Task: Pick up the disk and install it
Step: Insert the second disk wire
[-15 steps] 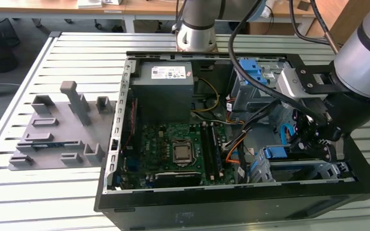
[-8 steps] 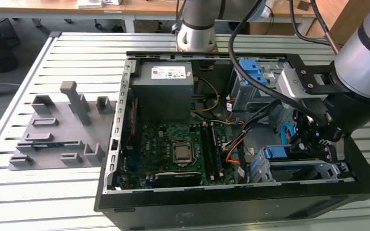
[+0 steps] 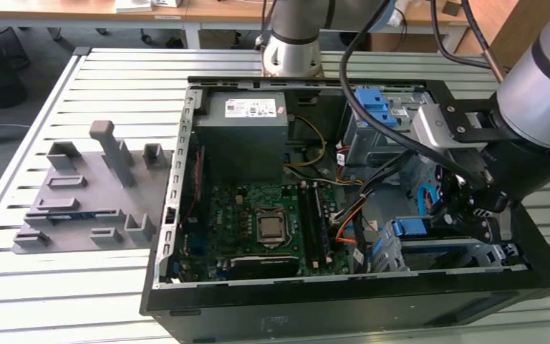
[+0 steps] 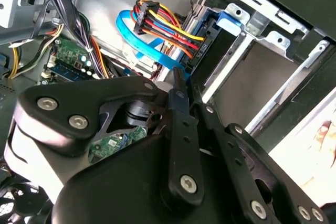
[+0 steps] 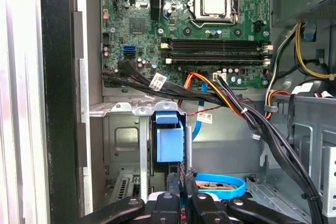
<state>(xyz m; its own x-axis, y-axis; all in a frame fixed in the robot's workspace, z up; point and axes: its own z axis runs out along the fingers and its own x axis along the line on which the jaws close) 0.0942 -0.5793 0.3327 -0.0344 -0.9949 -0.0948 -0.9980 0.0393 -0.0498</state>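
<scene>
The disk [image 3: 407, 228] stands on edge in a slot of the grey metal drive cage [image 3: 452, 252], in the open computer case's corner at the exterior view's lower right. Only its blue bracket end shows, as a blue block [image 5: 169, 139] in the first wrist view and a blue tab [image 4: 231, 20] in the second wrist view. My gripper [image 3: 466, 209] reaches down into the case right beside the cage. Its black fingers are shut side by side, with nothing visible between them, tips [image 5: 181, 178] just short of the blue bracket. From the second wrist view the gripper [image 4: 184, 80] points toward that slot; contact cannot be told.
A blue flat cable [image 5: 220, 184] and a bundle of red, yellow and black wires [image 4: 168, 24] lie close to the fingers. The motherboard [image 3: 256, 222], power supply [image 3: 244, 136] and a blue-latched tray [image 3: 375, 106] fill the case. A grey fixture [image 3: 89, 193] sits on the slatted table.
</scene>
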